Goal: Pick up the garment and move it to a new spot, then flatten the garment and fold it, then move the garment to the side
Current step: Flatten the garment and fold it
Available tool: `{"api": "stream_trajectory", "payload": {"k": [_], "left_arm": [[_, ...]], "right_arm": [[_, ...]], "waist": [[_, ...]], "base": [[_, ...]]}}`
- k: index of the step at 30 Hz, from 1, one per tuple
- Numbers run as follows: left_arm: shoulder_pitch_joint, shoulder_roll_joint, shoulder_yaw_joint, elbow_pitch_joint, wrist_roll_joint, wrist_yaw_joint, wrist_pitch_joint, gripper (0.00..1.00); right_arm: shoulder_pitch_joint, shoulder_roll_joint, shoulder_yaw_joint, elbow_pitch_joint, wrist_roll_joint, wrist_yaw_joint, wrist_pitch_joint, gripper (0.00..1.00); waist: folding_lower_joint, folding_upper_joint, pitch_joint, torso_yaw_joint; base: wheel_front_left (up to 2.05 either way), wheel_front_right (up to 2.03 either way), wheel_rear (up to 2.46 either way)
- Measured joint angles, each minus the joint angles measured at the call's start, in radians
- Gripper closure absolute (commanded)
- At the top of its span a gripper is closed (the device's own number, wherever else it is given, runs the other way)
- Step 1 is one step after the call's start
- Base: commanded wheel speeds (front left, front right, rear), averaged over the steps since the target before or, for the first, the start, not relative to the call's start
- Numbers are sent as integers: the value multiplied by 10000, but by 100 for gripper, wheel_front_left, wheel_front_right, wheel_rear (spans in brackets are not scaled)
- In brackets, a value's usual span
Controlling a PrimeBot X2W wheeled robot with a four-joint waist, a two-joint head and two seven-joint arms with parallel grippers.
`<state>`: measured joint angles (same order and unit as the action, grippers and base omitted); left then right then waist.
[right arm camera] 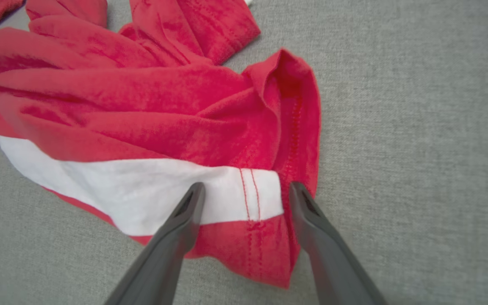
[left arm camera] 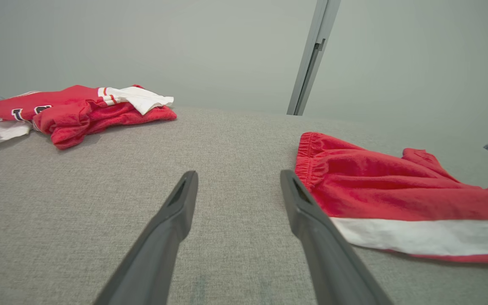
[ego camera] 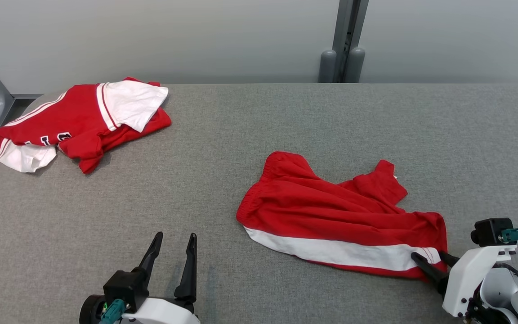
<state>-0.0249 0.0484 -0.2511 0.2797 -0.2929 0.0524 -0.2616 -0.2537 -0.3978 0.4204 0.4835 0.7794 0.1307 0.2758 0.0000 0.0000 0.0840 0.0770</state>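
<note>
Right wrist view: right hand (right arm camera: 247, 186) spread apart over hem corner of shorts (right arm camera: 142, 106), at four o'clock on counter (right arm camera: 417, 127). Lower, pinch both layers, lift evenly. Likewise apart: left hand (ego camera: 176, 235).

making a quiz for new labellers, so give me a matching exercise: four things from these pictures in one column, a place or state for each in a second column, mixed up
Column one
1. red shorts
2. red and white jersey
3. left gripper
4. right gripper

Column two
a. open over bare grey table, near edge
b. heaped at the far left corner
c. open, at a hem with a white stripe
d. lying wrinkled, right of centre

Pairs: 1-d, 2-b, 3-a, 4-c
</note>
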Motion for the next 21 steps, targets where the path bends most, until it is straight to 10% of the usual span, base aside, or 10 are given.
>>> {"api": "stream_trajectory", "payload": {"k": [4, 6, 13, 16, 21], "left_arm": [[-55, 0, 38, 23, 59, -73, 0, 0], [-60, 0, 58, 35, 98, -73, 0, 0], [-93, 0, 48, 58, 111, -73, 0, 0], [-93, 0, 21, 58, 111, -71, 0, 0], [-85, 0, 8, 73, 105, -71, 0, 0]], "right_arm": [[-286, -284, 499, 77, 514, 0, 10, 4], [-379, -359, 742, 61, 708, 0, -59, 49], [-679, -533, 1519, 174, 1108, 0, -389, 71], [-802, -642, 1781, 245, 1114, 0, -702, 100], [-837, -794, 2102, 228, 1206, 0, -1112, 100]], "waist": [[0, 0, 76, 36], [0, 0, 97, 32], [0, 0, 132, 4], [0, 0, 116, -9], [0, 0, 42, -35]], "base": [[0, 0, 0], [0, 0, 0], [0, 0, 0], [0, 0, 0], [0, 0, 0]]}}
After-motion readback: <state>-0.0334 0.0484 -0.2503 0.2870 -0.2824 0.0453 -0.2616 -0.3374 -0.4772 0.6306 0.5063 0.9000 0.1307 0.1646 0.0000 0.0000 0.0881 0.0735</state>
